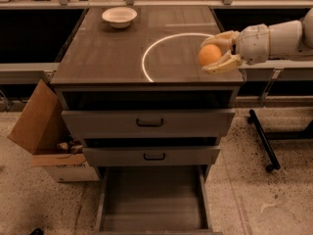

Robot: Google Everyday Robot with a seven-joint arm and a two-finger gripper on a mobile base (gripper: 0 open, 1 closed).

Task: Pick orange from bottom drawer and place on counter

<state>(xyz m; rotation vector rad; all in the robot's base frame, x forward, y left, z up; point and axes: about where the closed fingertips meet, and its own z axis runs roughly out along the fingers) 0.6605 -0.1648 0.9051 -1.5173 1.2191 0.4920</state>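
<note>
My gripper (213, 54) comes in from the right on a white arm and is shut on the orange (209, 55), a small round fruit. It holds the orange just above the right part of the counter (112, 53), over the right end of the white arc mark (146, 58). The bottom drawer (152, 199) is pulled open at the foot of the cabinet, and its flat grey floor is bare.
A white bowl (119, 16) stands at the back left of the counter. The two upper drawers (149, 123) with black handles stand slightly open. An open cardboard box (44, 131) sits on the floor to the left. A black wheeled stand leg (264, 141) lies to the right.
</note>
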